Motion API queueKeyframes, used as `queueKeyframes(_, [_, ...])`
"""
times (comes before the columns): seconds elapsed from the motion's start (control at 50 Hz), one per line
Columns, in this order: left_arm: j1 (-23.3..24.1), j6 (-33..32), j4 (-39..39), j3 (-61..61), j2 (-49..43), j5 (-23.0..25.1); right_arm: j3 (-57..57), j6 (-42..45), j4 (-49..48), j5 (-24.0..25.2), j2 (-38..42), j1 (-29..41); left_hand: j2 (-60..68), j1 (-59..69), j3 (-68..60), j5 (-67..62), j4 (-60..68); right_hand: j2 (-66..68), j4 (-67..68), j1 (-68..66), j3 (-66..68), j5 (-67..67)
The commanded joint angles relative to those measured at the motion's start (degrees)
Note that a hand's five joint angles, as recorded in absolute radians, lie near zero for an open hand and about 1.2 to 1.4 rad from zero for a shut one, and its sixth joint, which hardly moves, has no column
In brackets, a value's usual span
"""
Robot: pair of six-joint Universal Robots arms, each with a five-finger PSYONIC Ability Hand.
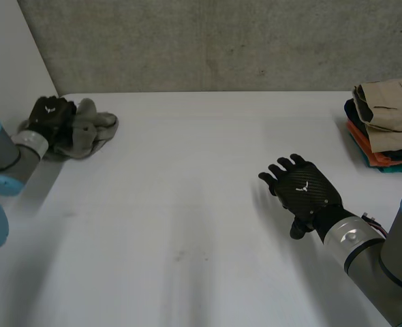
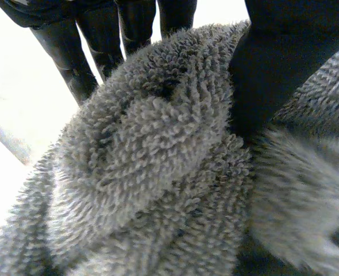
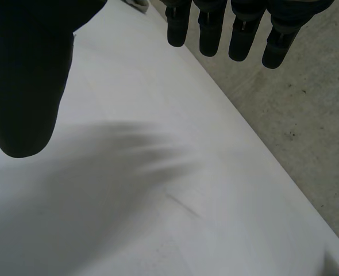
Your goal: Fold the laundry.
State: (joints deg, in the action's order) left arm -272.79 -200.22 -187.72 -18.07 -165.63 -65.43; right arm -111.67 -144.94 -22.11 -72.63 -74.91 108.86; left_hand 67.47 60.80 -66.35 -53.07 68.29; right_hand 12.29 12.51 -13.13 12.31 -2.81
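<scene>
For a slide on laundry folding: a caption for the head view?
Left hand grips a crumpled grey towel at the table corner; right hand hovers open.

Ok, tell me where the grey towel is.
In the head view, the grey towel lies bunched at the table's far left corner, gripped by the left hand, opposite the folded stack.

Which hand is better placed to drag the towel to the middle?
Left. The left hand is clamped on the towel; the right hand hangs open over bare table, far off.
</scene>
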Motion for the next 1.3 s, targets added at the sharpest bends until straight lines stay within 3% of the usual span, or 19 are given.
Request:
queueKeyframes(0.02, [3.92,9.47,-0.27,-20.90,23.54,-4.36,-0.03,-0.25,-0.74,-0.32,0.03,-0.05,12.53,19.20,-13.65,-16.93,11.71,-2.29,-2.51,3.13,-2.31,2.81])
queueKeyframes(0.18, [12.97,23.45,-8.18,-43.33,48.51,-4.36,0.32,-4.99,-0.56,-3.65,-0.94,-0.75,12.53,19.20,-13.65,-16.93,11.71,-2.29,-2.51,3.13,-2.31,2.81])
queueKeyframes(0.28, [18.07,26.81,-8.81,-51.27,56.37,-4.35,0.58,-8.51,-0.12,-6.73,-2.61,-1.89,12.53,19.20,-13.65,-16.93,11.71,-2.29,-2.51,3.13,-2.31,2.81])
queueKeyframes(0.4, [26.33,26.81,-8.37,-54.97,54.37,-4.71,0.76,-13.08,0.23,-7.61,-4.54,-2.95,12.53,19.20,-13.65,-16.93,11.71,-2.29,-2.51,3.13,-2.31,2.81])
queueKeyframes(0.52, [34.95,26.99,-7.49,-55.23,42.33,-4.80,0.76,-13.96,0.14,-7.79,-5.16,-3.91,12.53,19.20,-13.65,-16.93,11.71,-2.29,-2.51,3.13,-2.31,2.81])
queueKeyframes(0.56, [36.36,27.25,-7.14,-54.88,39.95,-4.71,0.76,-13.96,0.14,-7.79,-5.33,-4.35,-2.31,4.35,1.20,-2.09,-3.14,-2.29,-2.51,3.13,-2.31,2.81])
queueKeyframes(0.58, [37.50,26.90,-6.44,-54.62,38.38,-4.45,0.76,-13.96,0.14,-7.79,-5.33,-4.70,-21.07,-14.40,19.95,16.66,-21.89,-2.29,-2.51,3.13,-2.31,2.81])
queueKeyframes(0.66, [38.47,27.25,-4.42,-54.18,37.92,-4.71,1.02,-13.96,0.23,-8.05,-5.33,-5.85,-38.38,-31.71,37.26,33.97,-39.20,-2.29,-2.51,3.13,-2.31,2.81])
queueKeyframes(0.78, [37.60,26.55,-1.16,-55.32,42.92,-6.11,1.81,-14.14,0.93,-8.31,-5.95,-6.46,-44.80,-38.13,43.68,40.39,-45.62,-2.29,-2.51,3.13,-2.31,2.81])
queueKeyframes(0.98, [30.13,26.46,3.76,-67.79,57.86,-10.77,5.85,-12.91,8.66,-6.30,-8.15,-6.64,-48.68,-42.01,47.56,44.27,-49.50,-2.29,-2.51,3.13,-2.31,2.81])
queueKeyframes(1.06, [29.33,26.46,3.59,-74.47,62.43,-12.61,10.06,-10.54,13.05,-2.17,-7.80,-6.64,-48.67,-42.01,47.56,44.27,-49.50,-2.29,-2.51,3.13,-2.31,2.81])
queueKeyframes(1.14, [28.89,26.46,3.50,-79.22,63.76,-14.11,15.42,-5.37,18.23,5.64,-2.46,-6.82,-49.35,-42.68,48.23,44.94,-50.17,-2.29,-2.51,3.13,-2.31,2.81])
queueKeyframes(1.3, [30.03,26.37,2.71,-82.30,57.79,-15.34,25.09,4.84,20.09,7.95,8.72,-6.11,-49.68,-43.02,48.57,45.28,-50.51,-2.29,-2.51,3.13,-2.31,2.81])
